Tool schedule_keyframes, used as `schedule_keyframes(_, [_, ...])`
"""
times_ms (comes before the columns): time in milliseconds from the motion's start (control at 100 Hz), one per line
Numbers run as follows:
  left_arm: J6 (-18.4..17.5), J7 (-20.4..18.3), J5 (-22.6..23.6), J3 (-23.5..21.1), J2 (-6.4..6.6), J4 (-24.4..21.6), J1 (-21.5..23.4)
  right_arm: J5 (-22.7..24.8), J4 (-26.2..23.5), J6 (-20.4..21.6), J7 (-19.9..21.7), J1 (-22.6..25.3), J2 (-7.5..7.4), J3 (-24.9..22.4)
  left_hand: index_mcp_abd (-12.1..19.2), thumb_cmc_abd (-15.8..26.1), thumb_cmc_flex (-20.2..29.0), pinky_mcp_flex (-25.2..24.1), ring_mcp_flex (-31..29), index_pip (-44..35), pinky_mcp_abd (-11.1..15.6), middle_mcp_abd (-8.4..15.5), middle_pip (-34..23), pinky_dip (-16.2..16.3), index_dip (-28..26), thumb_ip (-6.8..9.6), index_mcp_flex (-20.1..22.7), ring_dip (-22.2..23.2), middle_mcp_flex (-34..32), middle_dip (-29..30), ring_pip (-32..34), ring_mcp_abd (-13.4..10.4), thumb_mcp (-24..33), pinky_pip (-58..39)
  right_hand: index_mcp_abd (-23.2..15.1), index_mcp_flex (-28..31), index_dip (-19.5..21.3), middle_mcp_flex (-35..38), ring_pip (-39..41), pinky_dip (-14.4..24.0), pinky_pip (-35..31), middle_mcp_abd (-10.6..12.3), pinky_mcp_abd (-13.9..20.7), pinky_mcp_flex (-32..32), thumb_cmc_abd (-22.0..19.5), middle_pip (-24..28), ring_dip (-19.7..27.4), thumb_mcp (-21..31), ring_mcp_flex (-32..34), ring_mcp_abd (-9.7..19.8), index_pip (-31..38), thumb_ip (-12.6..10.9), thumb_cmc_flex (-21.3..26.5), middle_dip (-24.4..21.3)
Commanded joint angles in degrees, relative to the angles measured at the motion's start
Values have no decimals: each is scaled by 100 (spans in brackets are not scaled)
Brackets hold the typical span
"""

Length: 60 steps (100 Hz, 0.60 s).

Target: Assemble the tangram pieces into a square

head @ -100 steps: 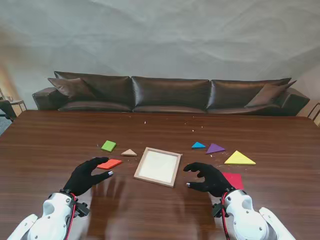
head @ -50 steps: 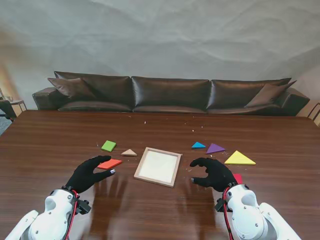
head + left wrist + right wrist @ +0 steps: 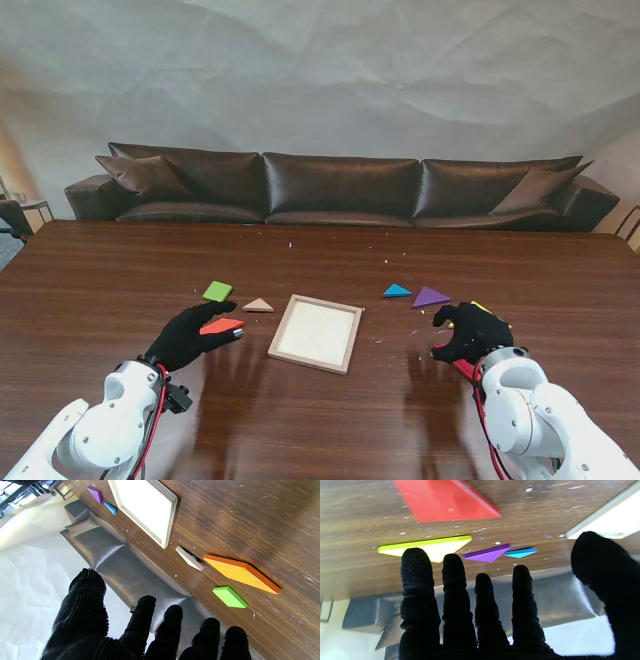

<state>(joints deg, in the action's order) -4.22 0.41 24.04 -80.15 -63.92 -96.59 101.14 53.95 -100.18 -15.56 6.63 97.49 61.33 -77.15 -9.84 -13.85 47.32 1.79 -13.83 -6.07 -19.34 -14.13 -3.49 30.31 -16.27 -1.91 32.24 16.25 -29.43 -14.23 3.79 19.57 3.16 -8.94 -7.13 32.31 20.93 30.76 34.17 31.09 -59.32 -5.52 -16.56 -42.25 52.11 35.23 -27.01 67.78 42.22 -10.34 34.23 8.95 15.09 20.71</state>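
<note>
Lying near the middle of the brown surface (image 3: 330,420), the wooden frame (image 3: 315,333) has bare wood nearer to me. Left hand (image 3: 190,335) hovers, fingers spread and empty, over the orange parallelogram (image 3: 241,573) (green square (image 3: 217,291) just beyond). Right hand (image 3: 472,333), likewise spread and empty, covers the yellow triangle (image 3: 427,548), red triangle (image 3: 445,500) beneath its wrist.

Seven tangram pieces (image 3: 241,573) (one frame (image 3: 316,333))
</note>
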Motion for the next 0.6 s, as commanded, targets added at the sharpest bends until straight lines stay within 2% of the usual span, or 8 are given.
schedule_keyframes(0, [-47,-122,-25,26,-8,51,-57,30,111,-131,129,-73,-27,12,100,191,78,-96,39,17,163,116,42,-32,24,117,-13,-33,11,40,-66,-95,-105,68,125,-82,74,-35,157,80,-307,-101,81,2128,441,93,-105,281,122,59,-56,193,126,133])
schedule_keyframes(130, [-120,-147,-57,63,-3,122,-123,447,255,-395,250,-192,-63,143,105,188,83,-89,37,16,160,119,43,-30,24,117,-9,-33,9,39,-65,-95,-106,64,169,-245,44,20,329,84,-380,-70,63,2005,811,168,-174,447,272,90,-71,262,167,194])
schedule_keyframes(340, [-203,-175,-100,31,2,172,-104,850,443,-764,506,-342,-109,328,91,194,84,-92,35,10,153,100,39,-30,21,117,8,-32,-5,37,-64,-95,-110,66,255,-73,153,205,351,34,-365,-15,7,1951,1190,357,-179,589,382,95,204,349,175,342])
schedule_keyframes(590, [-250,-163,-153,13,-4,244,-62,1100,540,-1135,591,-361,-119,405,78,200,92,-94,29,6,157,85,41,-29,19,117,28,-33,-15,38,-66,-94,-110,67,310,72,294,204,305,-34,-350,-71,-38,1875,1540,338,-159,725,490,51,364,431,122,390])
